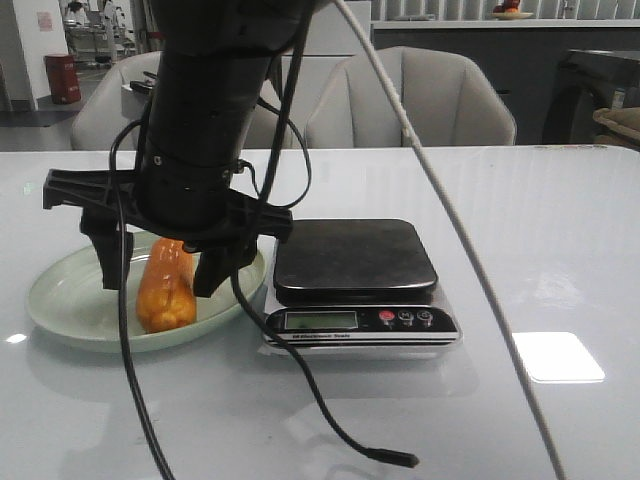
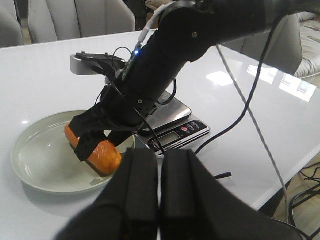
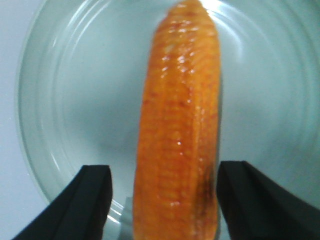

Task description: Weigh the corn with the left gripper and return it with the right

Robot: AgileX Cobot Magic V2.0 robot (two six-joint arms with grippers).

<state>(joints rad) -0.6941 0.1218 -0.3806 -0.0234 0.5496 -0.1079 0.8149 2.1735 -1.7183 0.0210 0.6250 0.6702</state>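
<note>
The orange-yellow corn (image 1: 165,290) lies on the pale green plate (image 1: 60,300) at the table's left. My right gripper (image 1: 168,262) hangs over it, open, one black finger on each side of the cob with a gap on one side only. The right wrist view shows the corn (image 3: 180,125) between the spread fingers (image 3: 90,200) on the plate (image 3: 60,100). My left gripper (image 2: 160,160) is shut and empty, held back from the plate (image 2: 35,160); from there I see the corn (image 2: 105,157) under the right gripper (image 2: 100,142). The left gripper is out of the front view.
A black-topped kitchen scale (image 1: 355,255) with a grey display stands just right of the plate; it also shows in the left wrist view (image 2: 182,132). A black cable (image 1: 300,400) and a white cable (image 1: 470,260) trail across the table. Chairs stand behind the table.
</note>
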